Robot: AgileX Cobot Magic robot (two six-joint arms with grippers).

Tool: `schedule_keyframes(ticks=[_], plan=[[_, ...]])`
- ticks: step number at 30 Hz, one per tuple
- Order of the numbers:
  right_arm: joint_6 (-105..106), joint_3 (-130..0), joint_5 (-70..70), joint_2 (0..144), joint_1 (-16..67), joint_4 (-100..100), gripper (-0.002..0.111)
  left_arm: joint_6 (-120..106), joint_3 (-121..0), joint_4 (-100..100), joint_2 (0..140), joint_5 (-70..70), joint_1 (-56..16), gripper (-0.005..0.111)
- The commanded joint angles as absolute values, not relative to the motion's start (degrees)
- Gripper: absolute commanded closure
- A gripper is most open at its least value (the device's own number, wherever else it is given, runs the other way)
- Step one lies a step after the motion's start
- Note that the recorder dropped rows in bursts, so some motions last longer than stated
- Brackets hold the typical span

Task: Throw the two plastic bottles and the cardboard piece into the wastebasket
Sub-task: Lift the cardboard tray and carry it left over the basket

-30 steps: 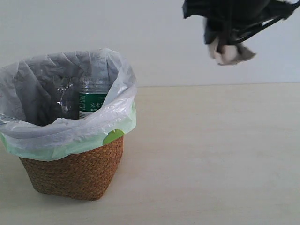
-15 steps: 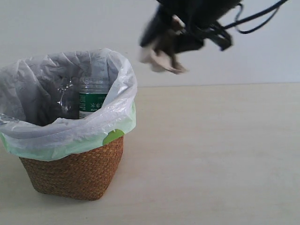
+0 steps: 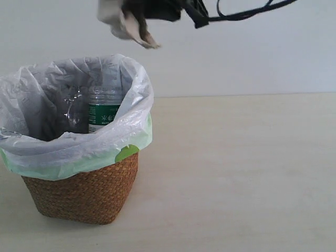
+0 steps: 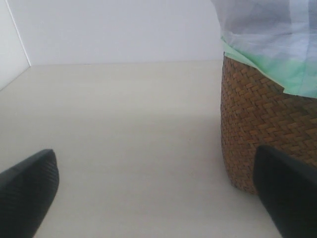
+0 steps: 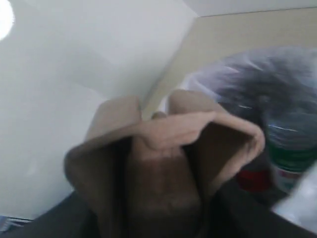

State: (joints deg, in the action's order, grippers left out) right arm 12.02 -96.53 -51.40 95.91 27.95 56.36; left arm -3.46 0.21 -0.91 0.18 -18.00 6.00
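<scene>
The brown wicker wastebasket (image 3: 84,194) with its white bag stands at the left of the exterior view. Inside it the green-and-white labelled bottle (image 3: 104,110) stands upright, and a clear bottle (image 3: 73,110) leans beside it. In the right wrist view the green label (image 5: 292,161) and a red label (image 5: 255,179) show inside the bag. My right gripper (image 3: 137,14) hangs above the basket's far rim, shut on the beige cardboard piece (image 3: 128,23), which fills the right wrist view (image 5: 163,158). My left gripper (image 4: 158,208) stands open low over the table beside the basket wall (image 4: 257,119).
The pale wooden table (image 3: 236,173) stretches to the right of the basket, with a white wall behind. A black cable (image 3: 247,13) trails from the right arm at the top of the exterior view.
My right gripper has carried the cardboard piece leftward and upward, from the upper right to above the basket. The basket and bottles have not moved.
</scene>
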Motion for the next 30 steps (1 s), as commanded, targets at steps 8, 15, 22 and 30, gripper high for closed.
schedule_keyframes(ticks=[8,15,22,30], plan=[[-23.1,-96.7,-64.8,91.0,23.6,-5.7,0.108,-3.0,0.0,-1.0,0.0,-17.6,6.1,-0.001],[-31.0,-95.3,-70.0,91.5,22.3,-10.9,0.108,-3.0,0.0,-1.0,0.0,-17.6,6.1,-0.001],[9.4,-95.3,-59.9,97.0,25.4,71.6,0.103,-3.0,0.0,-1.0,0.0,-17.6,6.1,-0.001],[13.0,-99.6,-45.2,99.4,31.9,67.5,0.010,-3.0,0.0,-1.0,0.0,-17.6,6.1,-0.001]])
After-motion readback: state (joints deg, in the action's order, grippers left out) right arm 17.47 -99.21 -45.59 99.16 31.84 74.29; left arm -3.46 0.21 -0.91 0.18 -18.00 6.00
